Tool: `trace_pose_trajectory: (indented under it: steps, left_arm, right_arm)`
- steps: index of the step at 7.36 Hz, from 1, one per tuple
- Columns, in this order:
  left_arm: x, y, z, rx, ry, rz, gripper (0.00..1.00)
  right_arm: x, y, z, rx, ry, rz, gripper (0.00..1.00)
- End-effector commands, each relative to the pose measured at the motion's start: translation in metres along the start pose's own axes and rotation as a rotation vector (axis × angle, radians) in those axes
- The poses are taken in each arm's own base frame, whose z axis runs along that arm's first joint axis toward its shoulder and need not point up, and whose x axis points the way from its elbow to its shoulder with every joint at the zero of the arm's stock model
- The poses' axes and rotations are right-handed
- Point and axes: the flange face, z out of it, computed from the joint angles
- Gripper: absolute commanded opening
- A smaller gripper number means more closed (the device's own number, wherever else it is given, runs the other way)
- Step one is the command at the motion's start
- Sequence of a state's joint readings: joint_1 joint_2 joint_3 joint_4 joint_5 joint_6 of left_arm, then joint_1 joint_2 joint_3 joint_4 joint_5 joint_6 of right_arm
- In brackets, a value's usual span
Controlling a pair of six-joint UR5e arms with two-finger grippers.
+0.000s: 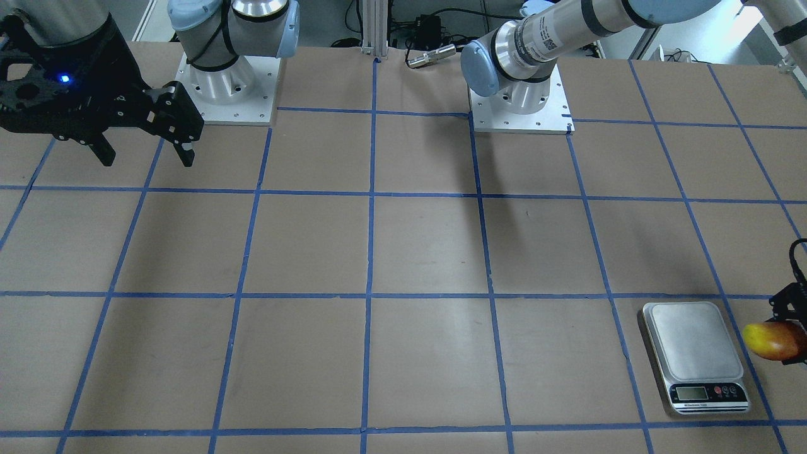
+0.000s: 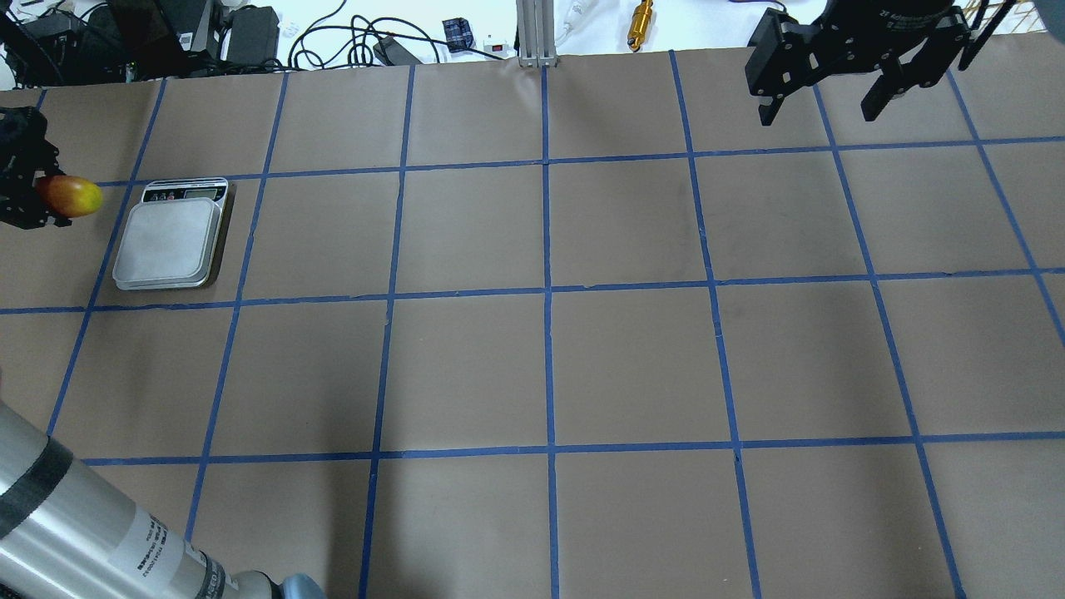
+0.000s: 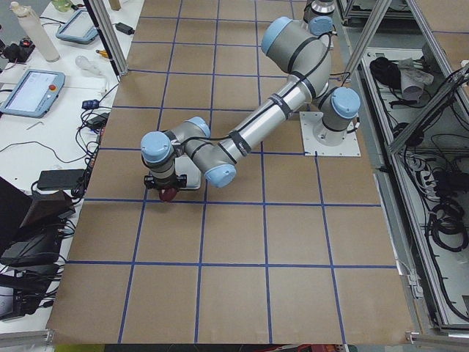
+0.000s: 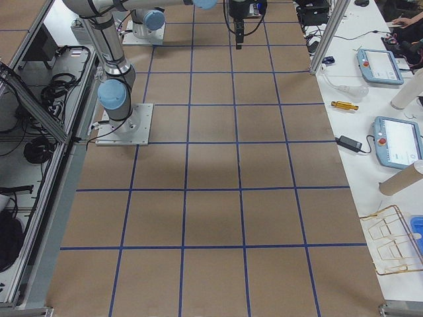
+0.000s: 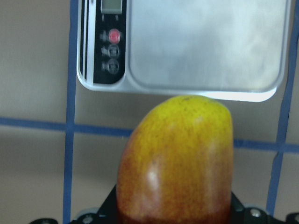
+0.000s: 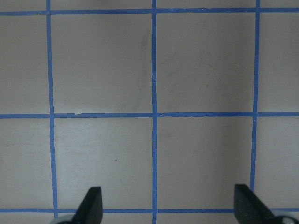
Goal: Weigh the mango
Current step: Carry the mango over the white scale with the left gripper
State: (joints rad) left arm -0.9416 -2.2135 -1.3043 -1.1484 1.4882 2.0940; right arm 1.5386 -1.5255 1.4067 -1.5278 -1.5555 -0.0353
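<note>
My left gripper [image 2: 33,195] is shut on the mango [image 2: 71,196], a yellow-to-red fruit, and holds it in the air just beside the scale [image 2: 170,237], off its outer edge. The mango also shows at the right edge of the front-facing view [image 1: 774,340] and fills the left wrist view [image 5: 176,158], yellow end toward the scale [image 5: 187,44]. The scale's steel platform [image 1: 695,340] is bare. My right gripper [image 2: 824,87] is open and empty, high over the far right of the table; its fingertips [image 6: 91,205] show in the right wrist view.
The table is brown paper with a blue tape grid [image 2: 546,287]. Cables, a brass fitting [image 2: 641,15] and a post [image 2: 532,33] lie beyond the far edge. The arm bases [image 1: 227,82] stand at the robot's side.
</note>
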Motion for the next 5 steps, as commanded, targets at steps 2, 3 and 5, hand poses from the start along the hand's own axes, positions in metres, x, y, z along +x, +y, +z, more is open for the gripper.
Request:
trace_pose_trajectory:
  steps: [2, 3, 5]
  left_arm:
    - [0.017, -0.053, 0.034, -0.009, -0.026, -0.037, 0.0]
    - [0.021, -0.054, 0.04, 0.0, -0.014, -0.036, 0.0]
    - [0.029, -0.057, 0.051, 0.013, 0.009, -0.041, 0.0]
  right_arm:
    - [0.0, 0.0, 0.0, -0.001, 0.0, 0.0, 1.0]
    - [0.0, 0.0, 0.0, -0.001, 0.0, 0.0, 1.0]
    - [0.001, 0.0, 0.0, -0.001, 0.0, 0.001, 1.0]
